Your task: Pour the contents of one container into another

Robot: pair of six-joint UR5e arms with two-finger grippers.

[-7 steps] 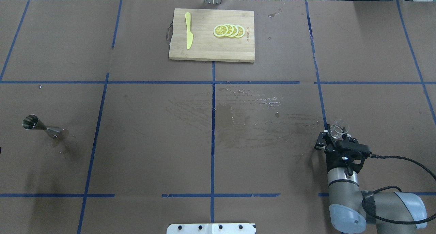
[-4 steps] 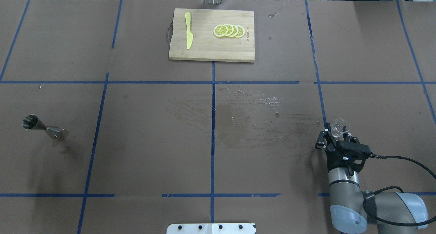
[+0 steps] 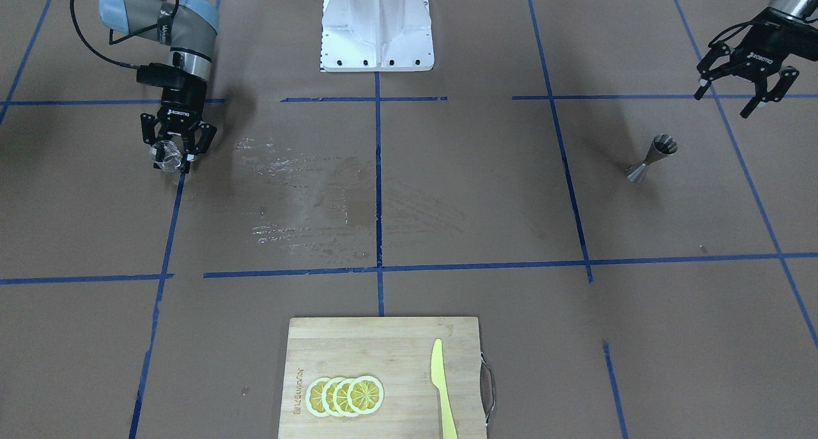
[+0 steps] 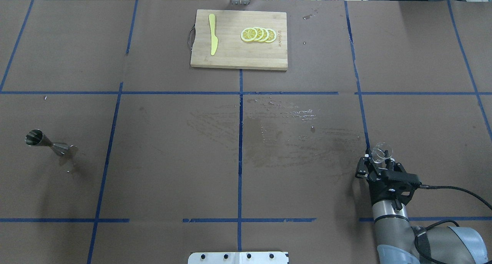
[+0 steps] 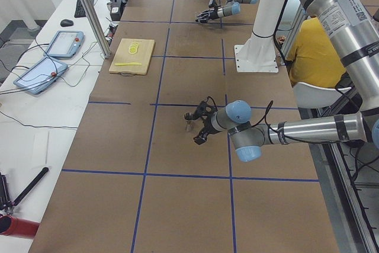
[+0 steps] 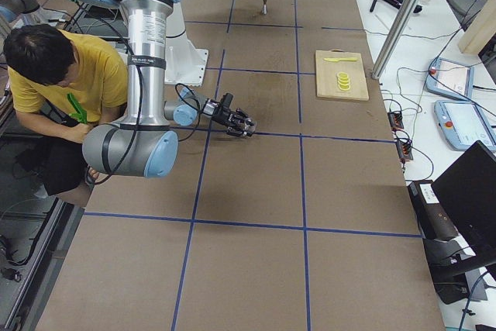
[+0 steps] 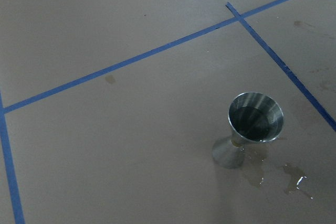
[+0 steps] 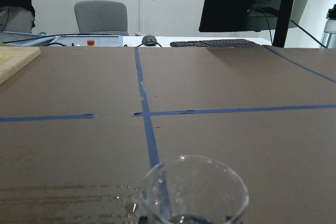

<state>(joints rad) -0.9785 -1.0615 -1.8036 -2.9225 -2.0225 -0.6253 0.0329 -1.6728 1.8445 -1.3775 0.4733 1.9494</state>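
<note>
The clear glass tumbler point(image 4: 381, 152) sits upright between the fingers of my right gripper point(image 4: 379, 157), which is shut on it low over the table at the right. The front view shows the same gripper point(image 3: 171, 160) holding the glass tumbler point(image 3: 167, 156), and the tumbler's rim point(image 8: 191, 190) fills the bottom of the right wrist view. The steel jigger point(image 4: 46, 143) stands upright far to the left, with liquid in its upper cone point(image 7: 255, 121). My left gripper point(image 3: 728, 97) hangs open above and to the left of the jigger point(image 3: 652, 159), apart from it.
A wooden cutting board point(image 4: 269, 58) at the far middle carries a yellow knife point(image 4: 212, 33) and lemon slices point(image 4: 258, 34). A wet smear point(image 4: 280, 133) spreads over the table's centre. A small puddle point(image 7: 294, 177) lies beside the jigger. The robot base plate point(image 4: 238, 257) is at the near edge.
My right gripper has drawn back a little toward the robot's base, taking the glass tumbler with it. The jigger has not moved.
</note>
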